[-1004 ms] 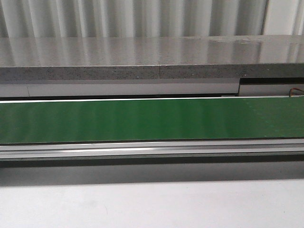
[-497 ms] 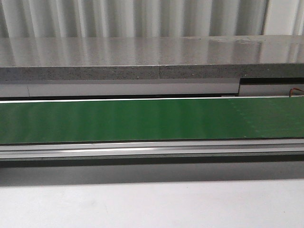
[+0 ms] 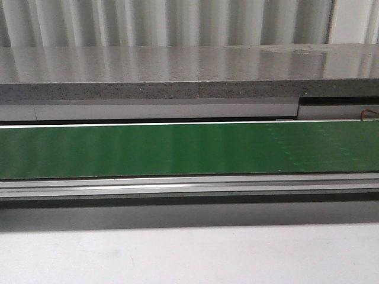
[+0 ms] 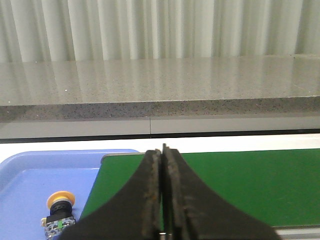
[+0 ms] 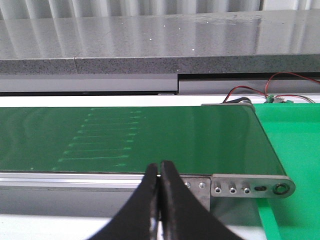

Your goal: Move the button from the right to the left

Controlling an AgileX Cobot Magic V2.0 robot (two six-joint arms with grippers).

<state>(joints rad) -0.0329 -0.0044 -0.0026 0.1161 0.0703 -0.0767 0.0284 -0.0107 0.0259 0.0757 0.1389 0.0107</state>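
The button (image 4: 59,212), with a round yellow-orange cap, a black neck and a grey body with a green dot, lies in a blue tray (image 4: 30,185) at the left end of the green conveyor belt (image 3: 189,148). It shows only in the left wrist view. My left gripper (image 4: 162,150) is shut and empty over the belt's left end, to the right of the button. My right gripper (image 5: 160,166) is shut and empty in front of the belt's right end (image 5: 235,140). Neither gripper shows in the front view.
A grey speckled stone counter (image 3: 189,71) runs behind the belt. A bright green surface (image 5: 295,140) lies past the belt's right end, with red and black wires (image 5: 270,87) behind it. A metal end bracket with bolts (image 5: 250,187) is near my right gripper. White tabletop (image 3: 189,254) lies in front.
The faint pattern on the belt's right part has drifted a little to the left in the front view. My right gripper has also come down a little.
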